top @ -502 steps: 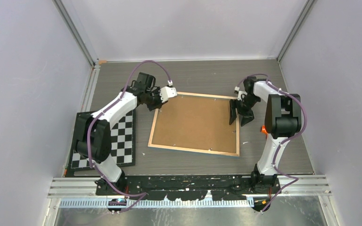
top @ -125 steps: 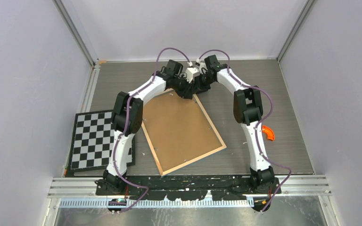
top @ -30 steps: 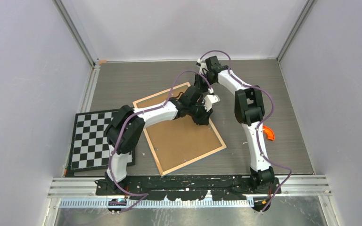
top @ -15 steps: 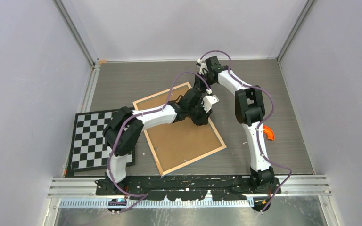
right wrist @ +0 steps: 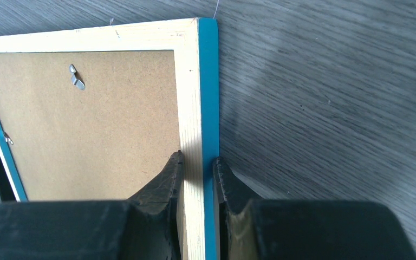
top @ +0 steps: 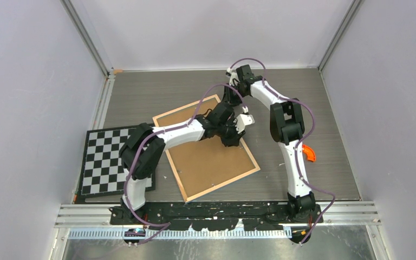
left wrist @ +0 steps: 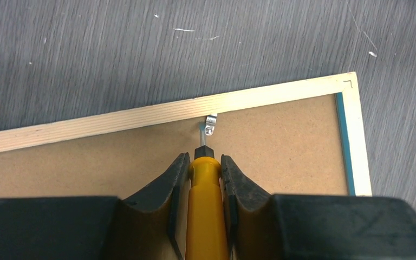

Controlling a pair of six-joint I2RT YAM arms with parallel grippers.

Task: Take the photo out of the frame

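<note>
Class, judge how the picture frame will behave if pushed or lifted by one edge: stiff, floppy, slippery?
Probably stiff: the frame has a wood rim and board back. Likely slides or pivots on the table when pushed, hence perhaps the right gripper clamping its rim.

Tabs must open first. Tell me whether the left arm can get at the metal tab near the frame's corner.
Probably yes: the screwdriver in the left gripper has its tip at the tab, nothing between; the right gripper clamps the rim of the frame.

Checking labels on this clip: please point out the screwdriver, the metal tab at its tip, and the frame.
screwdriver [left wrist: 206,206], left wrist view, on the yellow handle.
metal tab [left wrist: 210,123], left wrist view, on its middle.
frame [right wrist: 188,97], right wrist view, on the wood rim.
</note>
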